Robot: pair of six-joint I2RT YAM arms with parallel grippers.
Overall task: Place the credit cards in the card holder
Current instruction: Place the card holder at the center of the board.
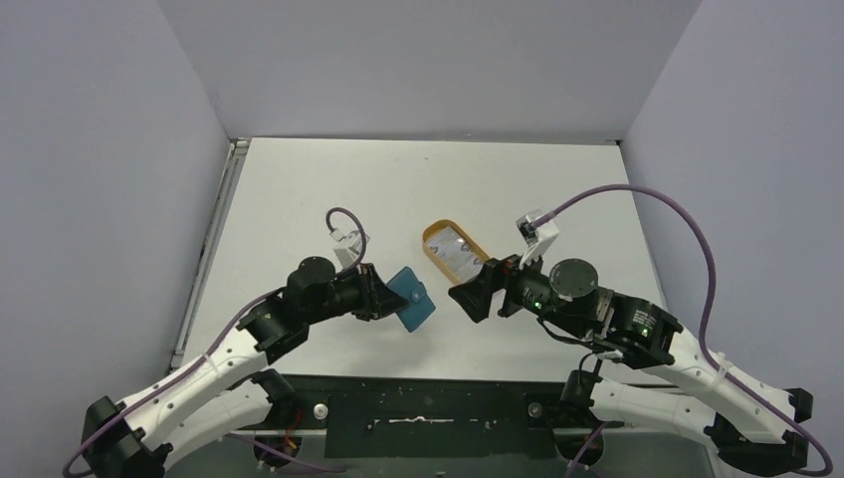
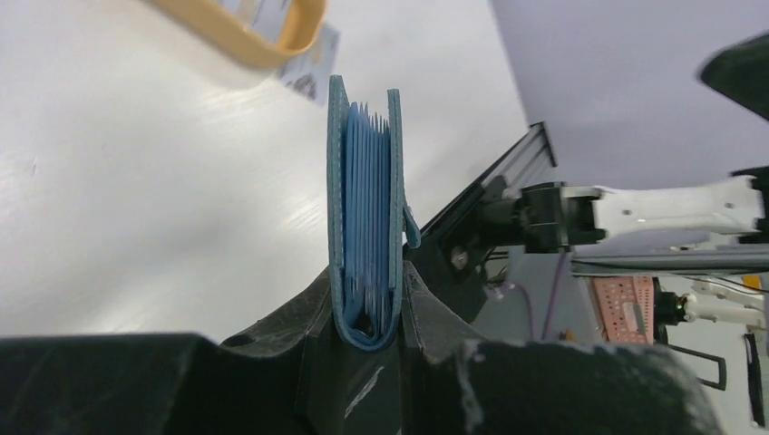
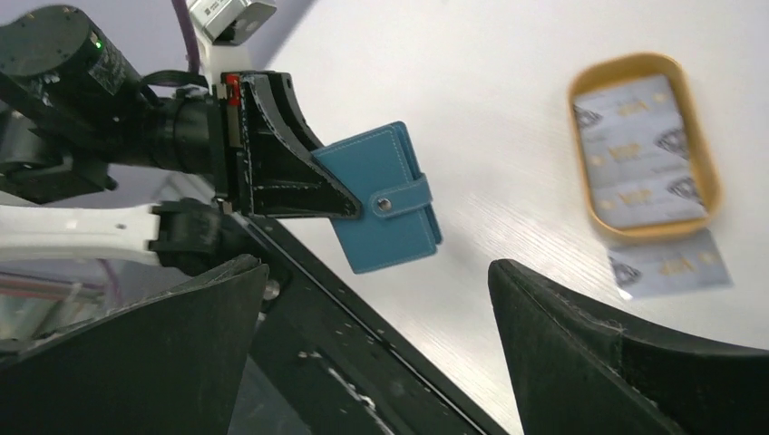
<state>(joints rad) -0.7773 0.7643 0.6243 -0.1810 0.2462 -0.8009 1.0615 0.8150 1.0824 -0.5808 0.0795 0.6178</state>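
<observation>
Card holder [image 3: 385, 231]: folded shut, clamped at its fold in left gripper [image 1: 386, 296], held clear of table.
Credit cards [image 3: 639, 149]: stacked in orange tray [image 3: 626, 63], w/ one loose card [image 3: 671, 267] at its rim. Right gripper [image 1: 464, 296] jaws wide apart, empty, facing card holder.
Snap tab [image 3: 399, 201]: fastened. We judge unsnapping comes 1st: pinch tab end only w/ right gripper, peel off stud, brace w/ left.

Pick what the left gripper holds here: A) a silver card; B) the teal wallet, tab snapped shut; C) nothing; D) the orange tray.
B: the left gripper is clamped on one end of the teal wallet, whose tab is snapped over the front, while silver cards lie in the orange tray.
</observation>
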